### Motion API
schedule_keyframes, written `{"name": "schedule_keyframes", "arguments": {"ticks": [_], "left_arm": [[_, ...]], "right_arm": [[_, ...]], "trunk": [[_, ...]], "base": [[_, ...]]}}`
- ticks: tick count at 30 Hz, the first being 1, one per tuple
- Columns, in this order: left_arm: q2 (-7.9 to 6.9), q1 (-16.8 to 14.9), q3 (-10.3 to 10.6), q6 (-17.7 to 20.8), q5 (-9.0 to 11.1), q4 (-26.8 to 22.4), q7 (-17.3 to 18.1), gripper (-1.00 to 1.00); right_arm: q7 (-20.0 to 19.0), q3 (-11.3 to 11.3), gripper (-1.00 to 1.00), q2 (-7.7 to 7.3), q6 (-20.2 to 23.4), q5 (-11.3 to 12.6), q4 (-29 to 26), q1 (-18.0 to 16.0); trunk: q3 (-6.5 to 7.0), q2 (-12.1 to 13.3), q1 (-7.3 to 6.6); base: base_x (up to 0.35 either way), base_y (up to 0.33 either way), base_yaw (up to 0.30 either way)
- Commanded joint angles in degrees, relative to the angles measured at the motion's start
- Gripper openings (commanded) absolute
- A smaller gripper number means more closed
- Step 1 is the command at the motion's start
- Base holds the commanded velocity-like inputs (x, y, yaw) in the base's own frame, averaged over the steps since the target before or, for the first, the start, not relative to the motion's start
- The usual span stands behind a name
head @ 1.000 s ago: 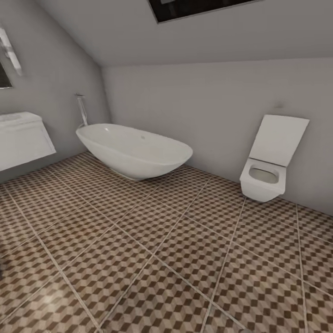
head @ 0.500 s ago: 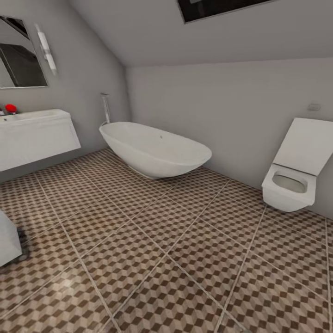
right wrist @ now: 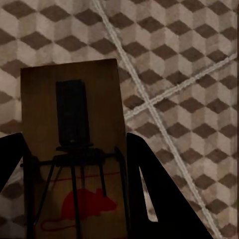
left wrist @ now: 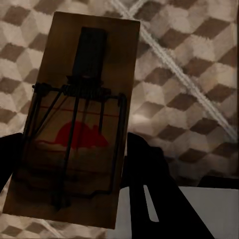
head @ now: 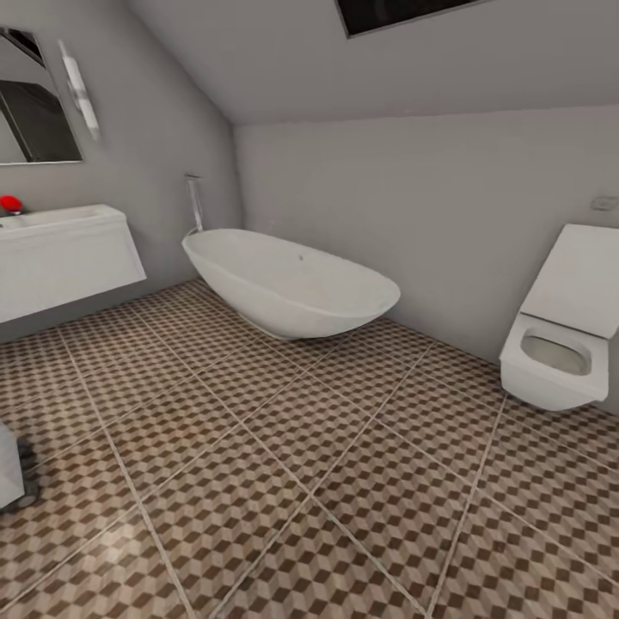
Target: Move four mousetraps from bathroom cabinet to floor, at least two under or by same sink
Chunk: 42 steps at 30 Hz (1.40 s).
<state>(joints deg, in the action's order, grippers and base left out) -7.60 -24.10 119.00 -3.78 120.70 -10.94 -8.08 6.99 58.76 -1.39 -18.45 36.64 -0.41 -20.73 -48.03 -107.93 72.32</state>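
In the left wrist view a mousetrap (left wrist: 84,99), a brown plate with black wire parts and a red mouse print, sits between the dark fingers (left wrist: 149,174) of my left gripper (left wrist: 74,159), which is shut on it. A second mousetrap (right wrist: 74,109) of the same look is clamped in my right gripper (right wrist: 77,164). Both hang above the cube-patterned bathroom floor (head: 301,447). A white vanity with a sink (head: 60,258) hangs on the left wall. No other cabinet is in view.
A white freestanding bathtub (head: 288,284) stands at the far wall with a tall tap (head: 196,205) behind it. A wall-hung toilet (head: 563,335) is at the right. A mirror (head: 34,103) and a small red object (head: 10,204) are above the vanity.
The head camera has turned left: bathtub and toilet slid right in the picture, and more of the vanity and mirror, and the red object, came into view. In the last half second it shifted only slightly.
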Motion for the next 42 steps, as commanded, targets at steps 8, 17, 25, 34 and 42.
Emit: {"name": "schedule_keyframes", "arguments": {"ticks": [8, 17, 25, 34, 42], "left_arm": [[-0.12, -0.1, 0.4, -0.4, 0.2, -0.2, -0.6, -1.00], [-0.13, -0.1, 0.4, -0.4, 0.2, -0.2, -0.6, -1.00], [-0.05, -0.1, 0.4, -0.4, 0.2, -0.2, -0.6, -1.00], [0.04, -0.1, 0.4, -0.4, 0.2, -0.3, -0.6, -1.00], [0.05, -0.1, 0.4, -0.4, 0.2, -0.3, -0.6, -1.00]], "right_arm": [[0.0, 0.5, -1.00, 0.07, -0.1, 0.5, 0.0, 0.0], [0.0, 0.5, -1.00, 0.08, -0.1, 0.5, 0.0, 0.0], [0.0, 0.5, -1.00, 0.08, -0.1, 0.5, 0.0, 0.0], [0.0, 0.5, -1.00, 0.08, -0.1, 0.5, 0.0, 0.0], [0.0, 0.5, -1.00, 0.08, -0.1, 0.5, 0.0, 0.0]], "trunk": [[-0.05, 0.0, 0.03], [-0.05, 0.0, 0.03], [-0.05, 0.0, 0.03], [-0.05, 0.0, 0.03], [-0.05, 0.0, 0.03]], "base": [[0.337, 0.000, 0.000], [0.337, 0.000, 0.114], [0.337, 0.000, 0.277], [0.337, 0.000, 0.285], [0.337, 0.000, 0.285]]}}
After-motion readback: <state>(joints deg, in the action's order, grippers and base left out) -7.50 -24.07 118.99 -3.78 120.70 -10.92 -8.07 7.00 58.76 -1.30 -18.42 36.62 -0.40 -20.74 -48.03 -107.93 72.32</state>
